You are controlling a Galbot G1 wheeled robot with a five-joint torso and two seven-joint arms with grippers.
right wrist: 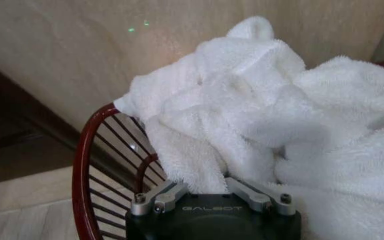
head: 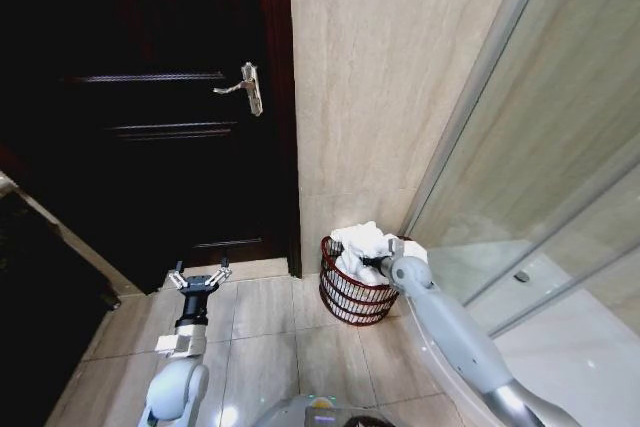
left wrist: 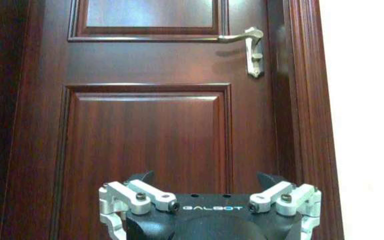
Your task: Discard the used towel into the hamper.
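The hamper stands on the tiled floor, close against the beige wall in the corner where the wall meets the glass shower screen, just right of the dark wooden door. A white towel is heaped in it, rising above the rim and draping over one edge.

The right end effector reaches down at the hamper's top, pushed into the towel. In the right wrist view its fingers are buried in the white folds, pinching the cloth. The hamper's red-brown rim curves just beside it.

The left end effector hovers low over the floor before the door, well apart from the hamper, its fingers spread wide and holding nothing, facing the door's lever handle.
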